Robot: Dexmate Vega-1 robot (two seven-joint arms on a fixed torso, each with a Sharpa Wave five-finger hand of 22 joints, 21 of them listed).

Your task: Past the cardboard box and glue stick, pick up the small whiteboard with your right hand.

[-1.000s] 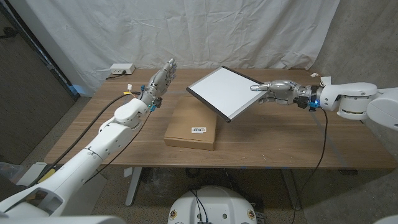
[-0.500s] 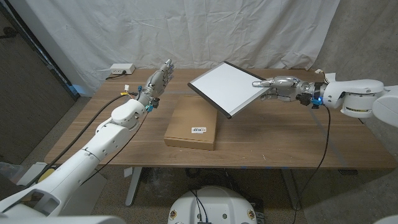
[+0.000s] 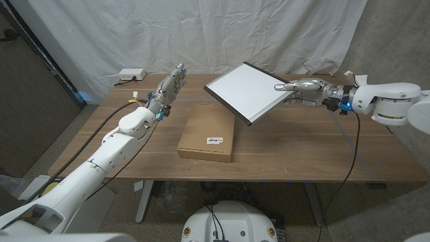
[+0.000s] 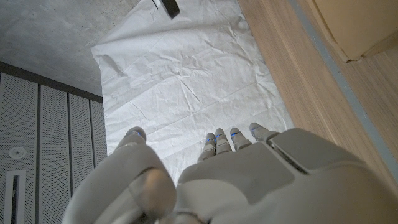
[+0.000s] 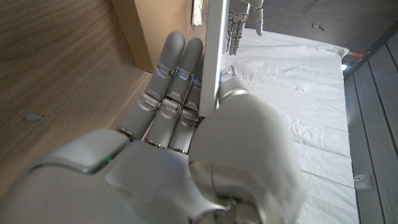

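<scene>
The whiteboard (image 3: 246, 93) is lifted higher, tilted, gripped at its three o'clock edge by the right hand (image 3: 306, 89).

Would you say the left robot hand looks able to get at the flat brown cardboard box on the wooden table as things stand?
Probably yes. The left robot hand holds nothing and hovers just beside the flat brown cardboard box, with bare table between them. The white whiteboard, held up by the right robot hand, overhangs only the box's far edge.
</scene>
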